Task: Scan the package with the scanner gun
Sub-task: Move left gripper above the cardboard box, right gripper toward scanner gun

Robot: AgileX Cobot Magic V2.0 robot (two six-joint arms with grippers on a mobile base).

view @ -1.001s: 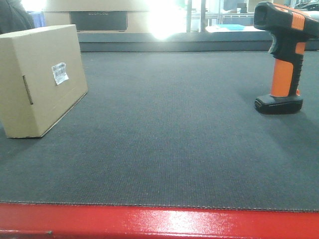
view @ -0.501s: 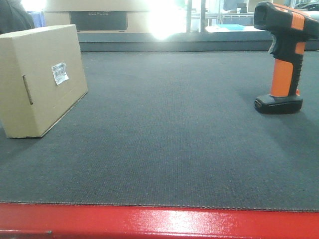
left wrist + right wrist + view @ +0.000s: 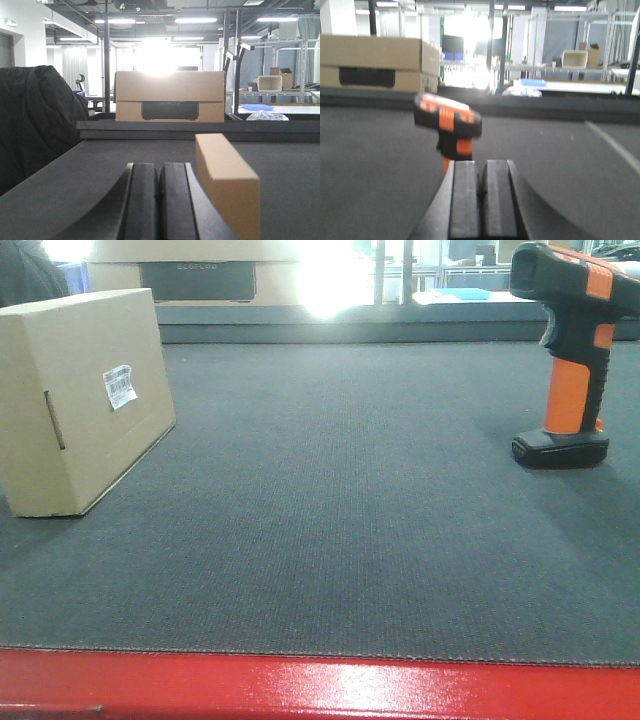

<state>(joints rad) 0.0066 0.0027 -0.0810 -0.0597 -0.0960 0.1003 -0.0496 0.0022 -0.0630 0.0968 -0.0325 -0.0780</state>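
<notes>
Though illegible, barcode label [image 3: 120, 386] on package [image 3: 70, 435]

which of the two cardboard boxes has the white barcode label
The plain tan package standing at the mat's left, with the label on its side face. The longer carton at the back shows a dark panel instead.

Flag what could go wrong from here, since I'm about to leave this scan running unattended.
1. The scanner gun stands upright on a small base; the right gripper, jaws shut, faces it and could topple it.
2. The left gripper, also shut, has the package ahead on its right and might shove it rather than grasp it.
3. The barcode label is small and on one side; turning the package could hide it.
</notes>
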